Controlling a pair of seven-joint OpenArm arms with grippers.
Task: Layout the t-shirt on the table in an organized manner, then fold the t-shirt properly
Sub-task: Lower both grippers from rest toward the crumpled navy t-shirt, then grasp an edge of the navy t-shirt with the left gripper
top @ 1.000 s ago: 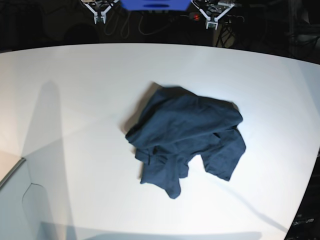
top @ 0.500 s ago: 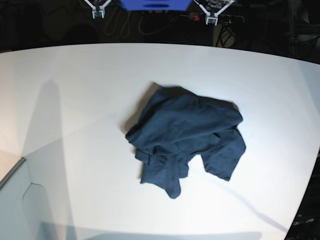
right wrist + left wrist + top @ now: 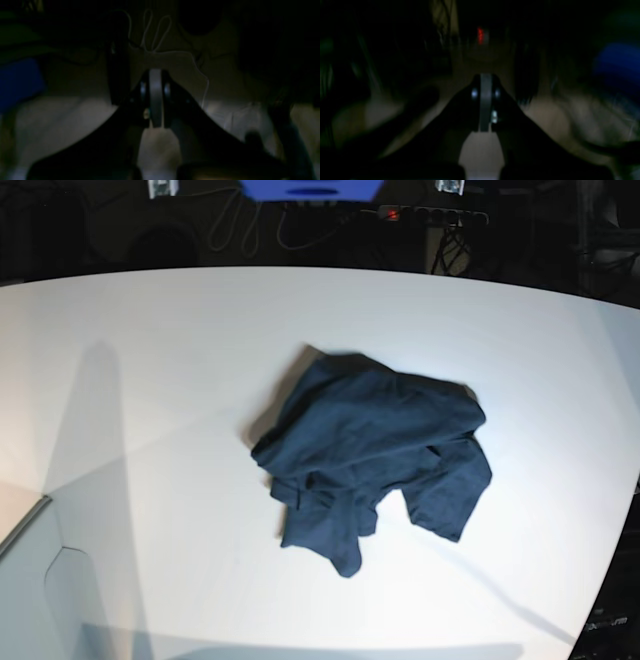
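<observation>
- The dark navy-blue cloth t-shirt (image 3: 372,455) lies crumpled in a loose heap on the large white smooth table (image 3: 150,380), a little right of the middle in the base view, with a fold of cloth trailing toward the near edge.
- Nothing rests on the shirt and no arm stands over it; bare tabletop surrounds it on every side.
- Beyond the far curved edge of the table, a bright blue box-like block (image 3: 310,189) sits at the top middle of the base view, against a dark background.
- Just right of it lies a dark power strip with a small red light (image 3: 393,215), and loose pale cables (image 3: 235,225) hang in the dark to its left.
- The left gripper (image 3: 485,82) shows in its wrist view with its jaws clenched together on nothing, pointing at the dim, blurred area with the red light.
- The right gripper (image 3: 155,77) likewise has its jaws pressed together and empty, facing looped pale cables.
- In the base view only the tips of both grippers show at the top edge, well apart from the shirt.
- A second ago both grippers hung lower at the top of the base view; they have since risen almost out of it.
- The shirt has not shifted.
</observation>
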